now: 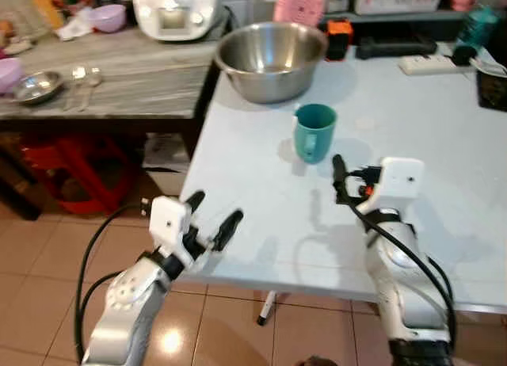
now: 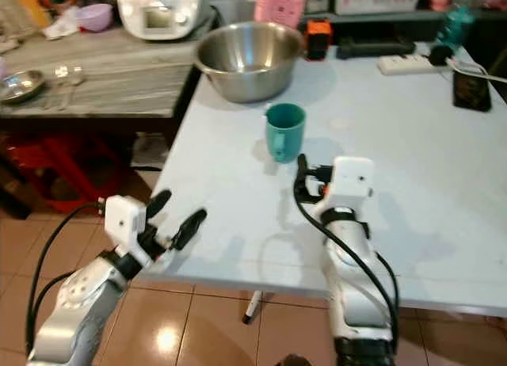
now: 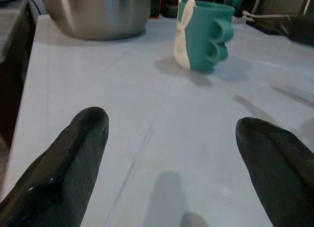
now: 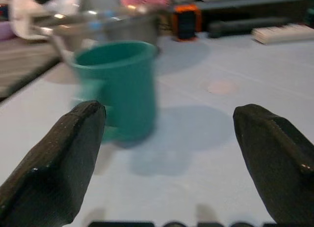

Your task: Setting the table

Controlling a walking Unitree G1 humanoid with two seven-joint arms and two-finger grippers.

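the teal plastic mug with a scalloped handle stands upright on the pale blue-grey tabletop, near the table's middle, its handle turned toward the robot. in the left wrist view a white bunny-shaped tag or spoon rests against the mug's side.

the right gripper hovers low over the table at about 5 o'clock from the mug, just short of it. its two black fingers are spread wide with nothing between them, and the mug sits ahead toward the one finger, apart from both.

the left gripper is at the near left edge of the table, about 7 o'clock from the mug and well apart from it. its fingers are also splayed wide and hold nothing; the mug and bowl lie ahead of it across bare tabletop.

at 11 o'clock from the mug, close behind it, sits a large round stainless steel bowl. beyond that, at 12 o'clock, are a small orange and black device and a pink object. a white power strip lies at 2 o'clock by the far edge.

to the left stands a grey wood-grain counter carrying a small shallow metal dish, two spoons, a purple bowl and a white appliance. a red plastic stool sits beneath it on the tan tiled floor.
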